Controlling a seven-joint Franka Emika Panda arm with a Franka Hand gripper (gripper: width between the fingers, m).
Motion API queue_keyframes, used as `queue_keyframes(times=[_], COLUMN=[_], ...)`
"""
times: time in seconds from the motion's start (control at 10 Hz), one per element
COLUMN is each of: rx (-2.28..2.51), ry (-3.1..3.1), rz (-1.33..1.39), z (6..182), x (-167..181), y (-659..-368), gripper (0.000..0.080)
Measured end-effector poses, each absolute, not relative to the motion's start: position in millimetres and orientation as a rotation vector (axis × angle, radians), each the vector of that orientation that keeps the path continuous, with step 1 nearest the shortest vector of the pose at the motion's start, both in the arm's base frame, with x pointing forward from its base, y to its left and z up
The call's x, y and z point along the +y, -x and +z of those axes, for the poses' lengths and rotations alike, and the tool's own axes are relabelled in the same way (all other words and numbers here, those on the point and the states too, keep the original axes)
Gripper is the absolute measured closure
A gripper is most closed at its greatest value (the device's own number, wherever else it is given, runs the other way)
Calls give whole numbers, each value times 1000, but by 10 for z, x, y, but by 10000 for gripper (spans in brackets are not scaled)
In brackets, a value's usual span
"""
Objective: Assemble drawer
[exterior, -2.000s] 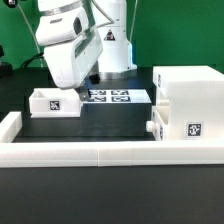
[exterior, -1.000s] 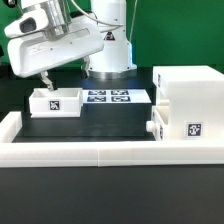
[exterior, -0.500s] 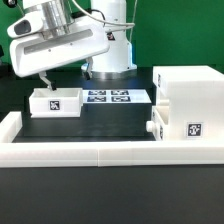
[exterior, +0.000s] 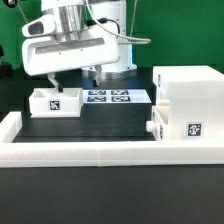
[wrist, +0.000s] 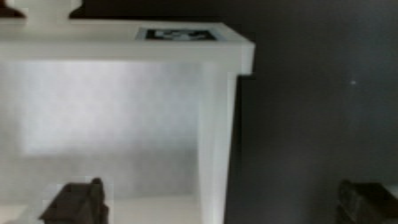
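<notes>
A small open-top white tray (exterior: 55, 101) with a square tag lies on the black table at the exterior view's left. My gripper (exterior: 68, 80) hangs just above it, open and empty. In the wrist view the tray (wrist: 107, 110) fills most of the picture, with its tag (wrist: 187, 34) and its knob (wrist: 39, 8) at the far end. My gripper (wrist: 221, 203) straddles one side wall (wrist: 222, 130). One finger is over the tray's inside, the other over the table. The tall housing (exterior: 190, 100) stands at the exterior view's right, with a second tray's knob (exterior: 150, 128) sticking out.
The marker board (exterior: 110, 97) lies flat between the loose tray and the housing. A long low white wall (exterior: 100, 152) runs along the front and turns back at the exterior view's left (exterior: 10, 125). The robot's base (exterior: 110, 50) stands behind.
The hand has turned broadside and shifted toward the exterior view's left, over the loose tray. The tray and housing have not moved.
</notes>
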State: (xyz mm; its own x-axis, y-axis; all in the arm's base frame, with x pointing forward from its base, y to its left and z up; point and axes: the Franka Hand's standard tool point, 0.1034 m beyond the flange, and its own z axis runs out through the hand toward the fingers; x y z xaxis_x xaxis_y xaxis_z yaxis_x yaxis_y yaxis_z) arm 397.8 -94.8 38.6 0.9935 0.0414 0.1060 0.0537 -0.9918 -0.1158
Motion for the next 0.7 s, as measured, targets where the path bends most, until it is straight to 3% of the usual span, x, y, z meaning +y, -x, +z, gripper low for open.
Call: queue_keyframes(times=[0.2, 0.7], rx=[-68, -66], ry=[3025, 3024], rz=[-162, -161], z=[270, 270], x=[-974, -967], y=[-3948, -3950], gripper=[150, 150])
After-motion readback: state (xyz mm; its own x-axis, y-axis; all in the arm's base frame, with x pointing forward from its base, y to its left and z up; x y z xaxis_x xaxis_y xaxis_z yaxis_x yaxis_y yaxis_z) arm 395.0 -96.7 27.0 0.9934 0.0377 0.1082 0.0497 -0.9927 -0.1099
